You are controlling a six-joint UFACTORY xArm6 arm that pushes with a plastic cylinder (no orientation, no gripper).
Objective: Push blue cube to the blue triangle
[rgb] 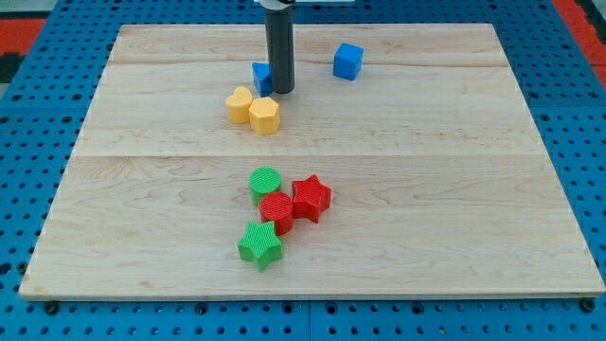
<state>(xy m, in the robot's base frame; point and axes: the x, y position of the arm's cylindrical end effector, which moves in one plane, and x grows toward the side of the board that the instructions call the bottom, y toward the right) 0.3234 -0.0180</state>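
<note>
The blue cube [348, 61] sits near the view's top, right of centre. The blue triangle [261, 78] lies to its left, partly hidden behind my rod. My tip [282, 91] rests on the board right at the triangle's right side, seemingly touching it. The cube is well to the right of my tip, apart from it.
Two yellow blocks [253, 108] sit touching each other just below the blue triangle. A cluster lies lower at centre: a green cylinder [265, 181], a red cylinder-like block [276, 209], a red star [311, 197] and a green star [260, 244]. The wooden board [473, 189] has blue pegboard around it.
</note>
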